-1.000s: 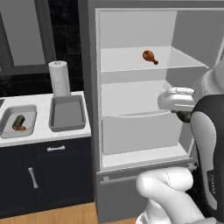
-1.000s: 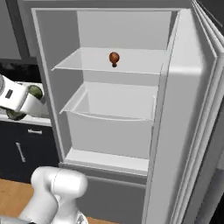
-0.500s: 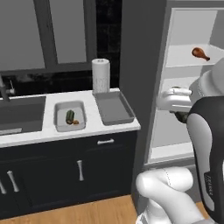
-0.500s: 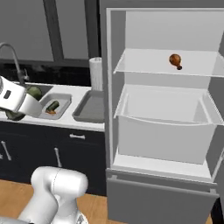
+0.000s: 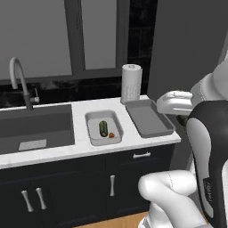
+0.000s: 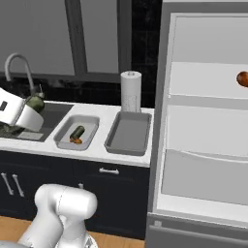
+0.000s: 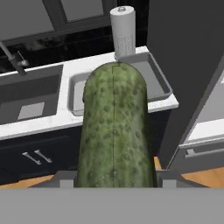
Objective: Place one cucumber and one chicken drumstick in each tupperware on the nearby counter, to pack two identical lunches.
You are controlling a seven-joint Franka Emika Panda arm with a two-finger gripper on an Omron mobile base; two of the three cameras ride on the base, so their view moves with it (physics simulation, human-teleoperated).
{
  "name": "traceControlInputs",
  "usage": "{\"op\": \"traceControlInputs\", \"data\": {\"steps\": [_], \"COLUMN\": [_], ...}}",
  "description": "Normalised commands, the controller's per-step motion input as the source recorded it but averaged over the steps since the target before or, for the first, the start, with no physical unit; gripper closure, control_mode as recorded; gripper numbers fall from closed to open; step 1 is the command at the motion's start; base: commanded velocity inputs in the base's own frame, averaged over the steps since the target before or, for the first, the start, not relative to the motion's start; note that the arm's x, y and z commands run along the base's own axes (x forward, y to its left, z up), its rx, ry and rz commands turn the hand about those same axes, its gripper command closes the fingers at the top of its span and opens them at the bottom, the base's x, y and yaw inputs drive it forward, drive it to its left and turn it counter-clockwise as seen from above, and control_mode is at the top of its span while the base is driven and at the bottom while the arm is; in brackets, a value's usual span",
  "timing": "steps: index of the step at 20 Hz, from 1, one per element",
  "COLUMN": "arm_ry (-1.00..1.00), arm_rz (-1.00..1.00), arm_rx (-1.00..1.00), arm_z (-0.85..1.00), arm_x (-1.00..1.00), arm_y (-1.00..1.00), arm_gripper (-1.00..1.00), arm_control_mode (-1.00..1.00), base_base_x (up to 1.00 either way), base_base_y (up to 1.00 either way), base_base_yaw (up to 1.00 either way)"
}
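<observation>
The base has driven left since a second ago, so the white marbled counter (image 5: 67, 149) now sits centred instead of the open pale fridge (image 6: 203, 121). The gripper (image 7: 114, 177) stays clamped on a large green cucumber (image 7: 114, 131), off the counter's right end.

White marbled counter (image 5: 80, 149) over dark navy cabinets. Sink basin (image 5: 35, 127) sunk in on the left with faucet (image 5: 20, 78) behind. Right of that, smaller light tupperware (image 5: 103, 128), then bigger dark tray tupperware (image 5: 148, 118) just beside it, near the right end. Paper towel roll (image 5: 131, 83) standing upright at the far edge, behind the tray.
</observation>
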Motion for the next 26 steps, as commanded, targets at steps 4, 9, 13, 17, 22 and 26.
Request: {"op": "traceControlInputs", "data": {"steps": [4, 9, 13, 17, 22, 26], "arm_ry": [0.0, 0.0, 0.0, 0.0, 0.0, 0.0], "arm_rz": [0.0, 0.0, 0.0, 0.0, 0.0, 0.0], "arm_rx": [0.0, 0.0, 0.0, 0.0, 0.0, 0.0], "arm_z": [0.0, 0.0, 0.0, 0.0, 0.0, 0.0], "arm_x": [0.0, 0.0, 0.0, 0.0, 0.0, 0.0], "arm_y": [0.0, 0.0, 0.0, 0.0, 0.0, 0.0], "arm_gripper": [1.0, 1.0, 1.0, 1.0, 1.0, 1.0], "arm_control_mode": [1.0, 1.0, 1.0, 1.0, 1.0, 1.0], "base_base_x": [1.0, 1.0, 0.88, 0.53, 0.1, 0.34], "base_base_y": [0.23, 0.22, 0.03, 0.06, 0.87, 0.7], "base_base_yaw": [0.0, 0.0, 0.0, 0.0, -0.03, -0.03]}}
